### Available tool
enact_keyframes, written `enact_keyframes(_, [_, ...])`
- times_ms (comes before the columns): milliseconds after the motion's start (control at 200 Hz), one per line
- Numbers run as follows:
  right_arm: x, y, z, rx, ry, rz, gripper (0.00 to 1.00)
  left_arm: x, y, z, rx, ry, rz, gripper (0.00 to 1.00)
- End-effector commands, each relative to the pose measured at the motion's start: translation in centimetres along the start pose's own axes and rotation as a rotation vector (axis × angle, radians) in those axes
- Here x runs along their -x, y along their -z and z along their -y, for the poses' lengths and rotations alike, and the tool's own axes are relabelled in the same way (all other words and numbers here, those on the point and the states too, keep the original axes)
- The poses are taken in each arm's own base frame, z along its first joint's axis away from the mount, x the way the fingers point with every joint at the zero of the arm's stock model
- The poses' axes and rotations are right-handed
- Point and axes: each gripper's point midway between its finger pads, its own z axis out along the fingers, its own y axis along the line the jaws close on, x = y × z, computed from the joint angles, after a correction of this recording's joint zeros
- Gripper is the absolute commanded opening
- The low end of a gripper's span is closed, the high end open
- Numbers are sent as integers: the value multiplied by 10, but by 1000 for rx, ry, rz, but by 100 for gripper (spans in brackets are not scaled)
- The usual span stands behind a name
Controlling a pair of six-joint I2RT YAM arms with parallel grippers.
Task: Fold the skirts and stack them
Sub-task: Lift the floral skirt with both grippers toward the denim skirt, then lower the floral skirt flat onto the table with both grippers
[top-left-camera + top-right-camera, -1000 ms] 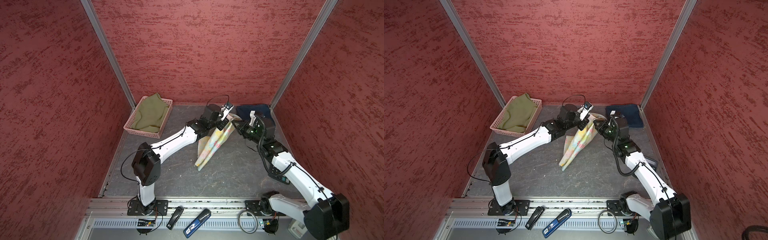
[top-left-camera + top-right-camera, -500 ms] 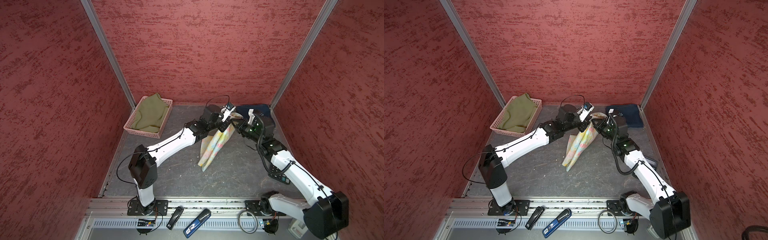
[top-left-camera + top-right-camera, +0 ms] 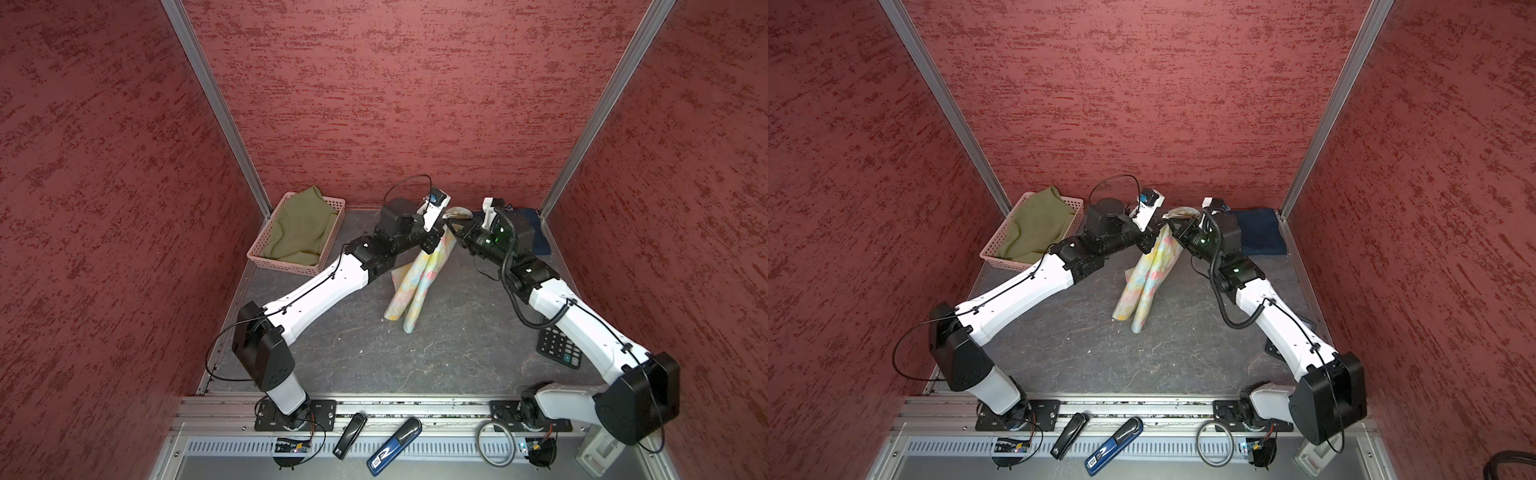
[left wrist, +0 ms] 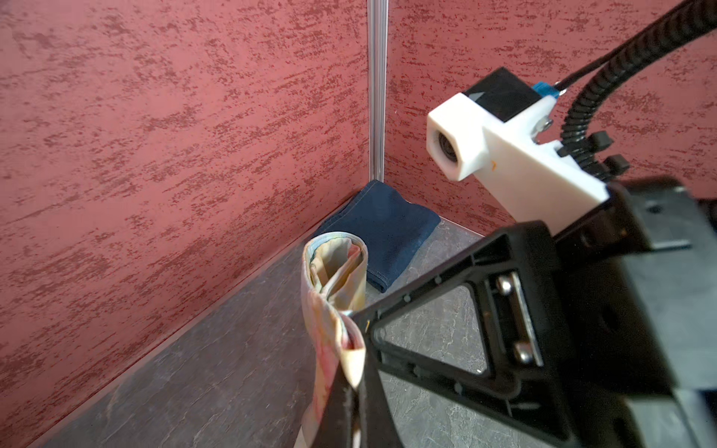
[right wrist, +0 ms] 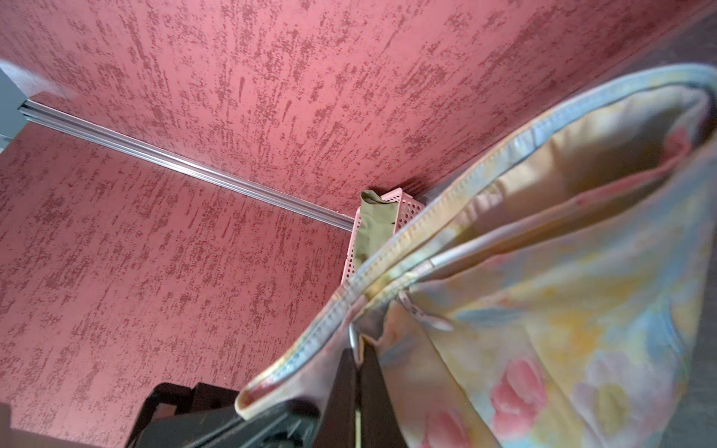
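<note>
The pastel flowered skirt (image 3: 419, 282) (image 3: 1150, 274) hangs bunched at the back middle, and its lower end hangs clear of the table. My left gripper (image 3: 444, 225) (image 4: 355, 372) is shut on its top edge. My right gripper (image 3: 454, 229) (image 5: 359, 349) is shut on the same waistband (image 5: 388, 267), right beside the left one. The waistband loops up between them (image 4: 335, 267). The dark blue denim skirt (image 3: 540, 237) (image 3: 1260, 232) (image 4: 388, 229) lies folded in the back right corner. The olive green skirt (image 3: 299, 228) (image 3: 1034, 228) (image 5: 378, 229) lies crumpled in the basket.
The pink perforated basket (image 3: 291, 266) (image 3: 1005, 259) stands at the back left. A black calculator (image 3: 559, 349) lies by the right arm. Two staplers (image 3: 350, 434) (image 3: 395, 446) and a cable ring (image 3: 494, 444) sit on the front rail. Red walls close in on three sides.
Both grippers have carried the pastel skirt's top a little toward the back wall, and its hanging end has followed. The left elbow has swung out to the left. Both grips stay shut.
</note>
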Motion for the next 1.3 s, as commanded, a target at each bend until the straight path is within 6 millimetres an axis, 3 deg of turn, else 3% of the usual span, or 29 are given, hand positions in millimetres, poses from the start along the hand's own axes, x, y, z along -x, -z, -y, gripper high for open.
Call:
enact_keyframes(0, [12, -11, -43, 86, 30, 47, 0, 15, 18, -11, 4, 16, 39, 0])
enact_keyframes(85, [10, -24, -68, 127, 47, 39, 0, 22, 30, -27, 33, 15, 55, 0])
enact_keyframes(105, [4, -36, -62, 110, 44, 23, 0, 24, 33, -31, 38, 15, 60, 0])
enact_keyframes(361, [-14, -88, -120, 185, 80, -2, 0, 56, 75, -64, 120, -39, 113, 0])
enact_keyframes(551, [-18, -102, -145, 219, 84, 10, 0, 73, 106, -89, 191, -40, 150, 0])
enact_keyframes(681, [-16, -99, -145, 214, 74, 38, 0, 74, 106, -90, 187, -41, 144, 0])
enact_keyframes(796, [-13, -84, -123, 180, 35, 96, 0, 68, 89, -85, 154, -32, 117, 0])
enact_keyframes(902, [-12, -67, -93, 134, 0, 149, 0, 50, 58, -77, 108, -24, 62, 0])
enact_keyframes(1057, [-11, -39, -25, 52, -99, 221, 0, 8, 4, -44, 31, -34, -38, 0])
enact_keyframes(1137, [-3, -14, 3, 23, -138, 268, 0, -20, -21, -28, 3, -33, -98, 0])
enact_keyframes(1292, [3, 18, 58, -78, -167, 301, 0, -64, -50, -23, -3, -18, -180, 0])
